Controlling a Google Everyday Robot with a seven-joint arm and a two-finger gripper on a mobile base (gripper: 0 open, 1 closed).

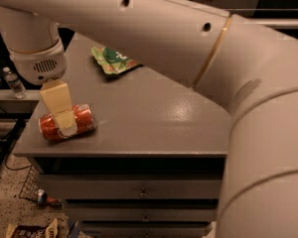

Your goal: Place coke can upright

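Note:
The coke can [84, 119] is red-orange and lies on its side near the front left corner of the grey table [154, 118]. My gripper [64, 125] hangs from the large beige arm and has come down over the middle of the can. One pale finger [57, 103] shows in front of the can and covers its centre. The other finger is hidden.
A green snack bag [113, 59] lies at the back of the table. The arm [188, 43] spans the upper and right part of the view and hides the table's right side. A water bottle [14, 82] stands on a shelf to the left. Drawers sit below the tabletop.

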